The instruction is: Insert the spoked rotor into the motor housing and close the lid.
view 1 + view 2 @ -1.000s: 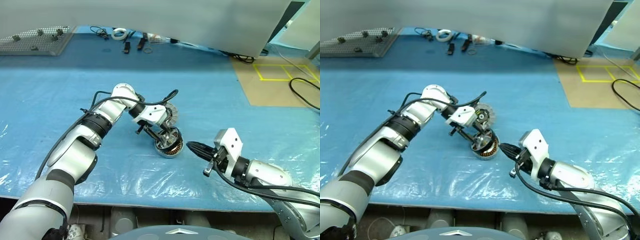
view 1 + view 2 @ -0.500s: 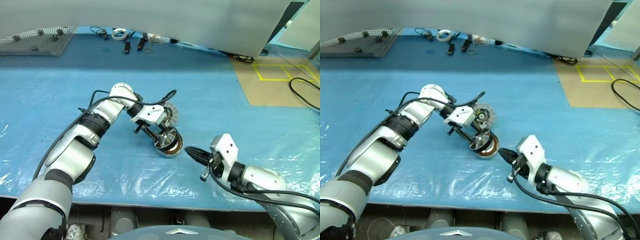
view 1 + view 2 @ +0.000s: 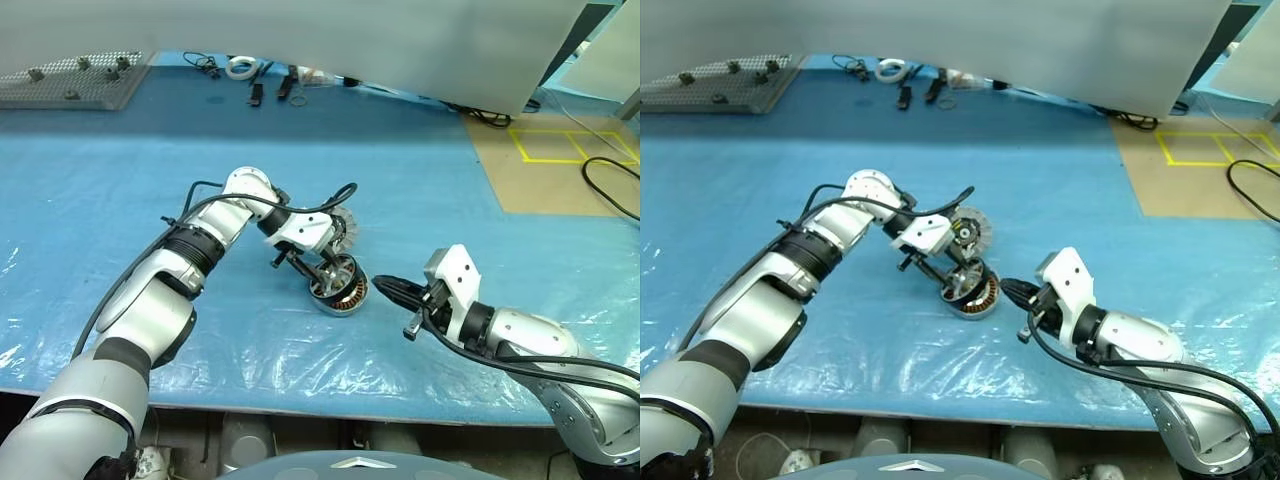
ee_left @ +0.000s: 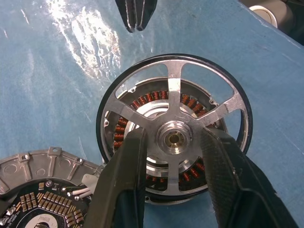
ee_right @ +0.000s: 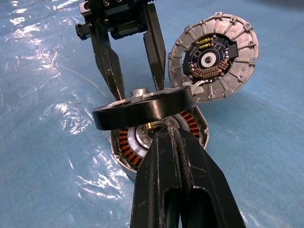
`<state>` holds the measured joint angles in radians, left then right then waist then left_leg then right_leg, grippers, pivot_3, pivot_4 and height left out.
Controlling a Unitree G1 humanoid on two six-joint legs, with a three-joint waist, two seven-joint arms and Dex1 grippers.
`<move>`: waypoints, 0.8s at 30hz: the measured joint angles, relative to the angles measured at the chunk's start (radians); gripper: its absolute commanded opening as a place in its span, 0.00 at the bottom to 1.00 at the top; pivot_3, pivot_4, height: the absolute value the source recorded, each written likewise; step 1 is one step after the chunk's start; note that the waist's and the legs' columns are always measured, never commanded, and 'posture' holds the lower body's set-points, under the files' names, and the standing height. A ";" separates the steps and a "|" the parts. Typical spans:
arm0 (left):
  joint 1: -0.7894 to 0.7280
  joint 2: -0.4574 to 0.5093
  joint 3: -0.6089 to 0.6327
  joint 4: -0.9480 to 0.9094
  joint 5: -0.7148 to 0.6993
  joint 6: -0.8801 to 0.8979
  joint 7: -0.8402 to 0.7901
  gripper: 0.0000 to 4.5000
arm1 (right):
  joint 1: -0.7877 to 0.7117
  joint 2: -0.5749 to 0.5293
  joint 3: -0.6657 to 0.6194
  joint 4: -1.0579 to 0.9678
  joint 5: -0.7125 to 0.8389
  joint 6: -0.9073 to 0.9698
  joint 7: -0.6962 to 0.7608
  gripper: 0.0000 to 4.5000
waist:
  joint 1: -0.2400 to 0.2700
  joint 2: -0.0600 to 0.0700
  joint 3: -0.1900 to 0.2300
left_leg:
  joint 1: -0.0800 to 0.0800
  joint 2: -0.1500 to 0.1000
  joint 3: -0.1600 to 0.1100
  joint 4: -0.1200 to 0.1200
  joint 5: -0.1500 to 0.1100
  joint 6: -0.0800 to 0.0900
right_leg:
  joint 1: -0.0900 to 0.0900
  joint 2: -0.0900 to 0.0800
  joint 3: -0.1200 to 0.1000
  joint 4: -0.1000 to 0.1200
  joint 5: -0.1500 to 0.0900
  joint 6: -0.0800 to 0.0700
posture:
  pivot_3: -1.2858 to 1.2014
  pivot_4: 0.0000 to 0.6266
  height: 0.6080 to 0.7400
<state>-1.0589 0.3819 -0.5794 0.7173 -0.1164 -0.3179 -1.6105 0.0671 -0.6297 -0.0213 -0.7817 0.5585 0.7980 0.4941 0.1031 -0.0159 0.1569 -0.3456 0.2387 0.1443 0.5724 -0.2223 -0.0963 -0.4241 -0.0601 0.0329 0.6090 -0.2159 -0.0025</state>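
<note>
Barely anything's shifted since a second ago: your right gripper (image 3: 378, 285) sits pinched shut, holding nothing, at 3 o'clock of the motor housing (image 3: 340, 297) on the blue plastic sheet (image 3: 100, 180).

Left wrist view: your left gripper (image 4: 173, 142) pinches the spoked rotor (image 4: 175, 126) by its hub over the copper windings.

Right wrist view: rotor's tilted above the housing, lid (image 5: 214, 57) at 1 o'clock.

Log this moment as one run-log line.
left claw: shut on spoked rotor | rotor: tilted over motor housing, not seated | right claw: shut, beside housing | lid: on table
</note>
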 measured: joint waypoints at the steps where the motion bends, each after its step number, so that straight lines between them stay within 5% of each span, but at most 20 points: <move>1: 0.000 0.000 0.004 0.001 0.004 -0.001 0.000 0.30 | 0.001 0.002 0.005 -0.003 0.000 0.000 -0.005 0.00 | 0.000 0.000 0.000 | 0.000 0.000 0.000 0.000 0.000 0.000 | 0.000 0.000 0.000 0.000 0.000 0.000 | 0.52 0.24 1.00; 24: -0.003 -0.023 0.059 0.023 0.073 -0.032 0.000 0.30 | 0.041 -0.007 0.031 0.031 -0.030 -0.064 0.017 0.00 | 0.000 0.000 0.000 | 0.000 0.000 0.000 0.000 0.000 0.000 | 0.000 0.000 0.000 0.000 0.000 0.000 | 0.52 0.24 1.00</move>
<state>-1.0618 0.3591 -0.5202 0.7401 -0.0436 -0.3500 -1.6105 0.1077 -0.6364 0.0095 -0.7509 0.5290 0.7335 0.5115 0.1033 -0.0159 0.1570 -0.3457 0.2386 0.1443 0.5726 -0.2223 -0.0963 -0.4241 -0.0602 0.0331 0.6091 -0.2158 -0.0023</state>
